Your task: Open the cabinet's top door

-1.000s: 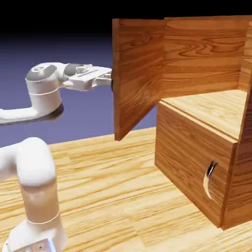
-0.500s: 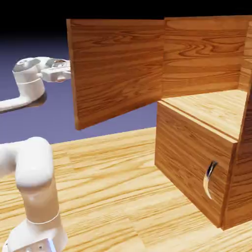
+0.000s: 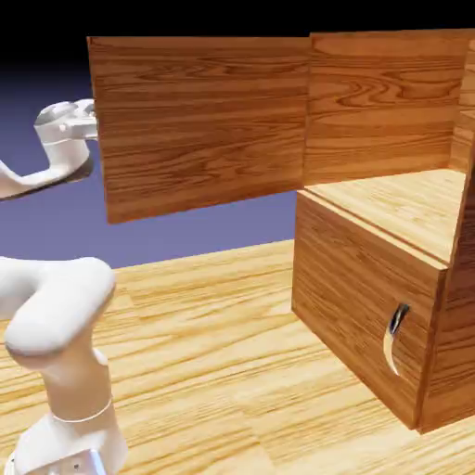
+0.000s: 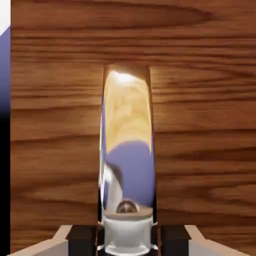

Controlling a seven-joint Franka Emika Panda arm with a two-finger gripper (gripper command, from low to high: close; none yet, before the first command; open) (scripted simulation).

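Observation:
The cabinet of reddish-brown wood stands at the exterior view's right. Its top door is swung far out to the left, with its inner face toward the camera and the upper compartment showing. The door hides my hand in that view; only the white wrist shows past the door's left edge. In the hand view the door's long curved silver handle runs up from between my fingertips, against the door's wood. My gripper is shut on the base of that handle.
The cabinet's shorter lower panel is closed, with a small curved metal handle. The arm's white lower links rise at the lower left above the wooden table.
The top door has swung much wider, from edge-on to nearly flat toward the camera. My hand moved left with the handle and went out of sight behind the door.

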